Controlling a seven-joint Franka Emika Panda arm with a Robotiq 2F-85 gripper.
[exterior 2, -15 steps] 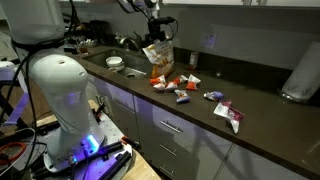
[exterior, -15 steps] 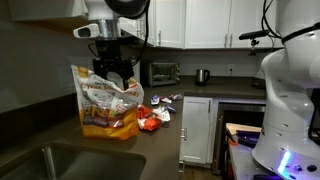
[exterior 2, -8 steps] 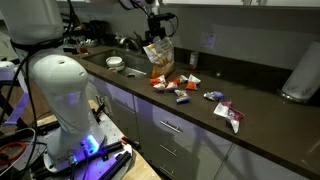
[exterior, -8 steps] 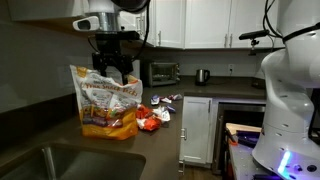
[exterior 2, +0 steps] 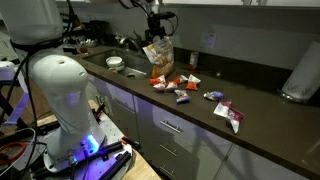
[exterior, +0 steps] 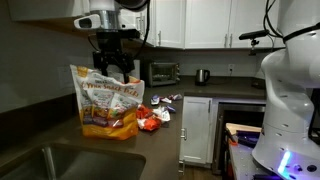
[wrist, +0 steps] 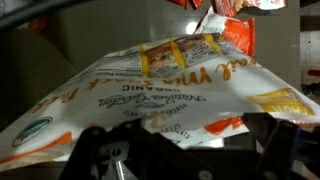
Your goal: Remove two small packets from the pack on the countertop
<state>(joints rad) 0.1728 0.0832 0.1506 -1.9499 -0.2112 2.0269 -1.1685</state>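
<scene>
Wrist view is showing my pincer [wrist: 185, 145] hanging open just above the pack [wrist: 170, 85], small packets [exterior: 151, 119] lying right of it on the countertop [exterior: 158, 141].

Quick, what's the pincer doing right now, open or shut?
Pincer: open, just above the snack bag.

The pack [wrist: 170, 90] is thin, glossy plastic film, creased and catching the light. The packets [exterior: 151, 119] look like shiny, crinkled foil. The counter [exterior 2: 262, 118] is dark, smooth and faintly reflective. The cabinets [exterior: 197, 128] have a smooth white satin finish.
</scene>
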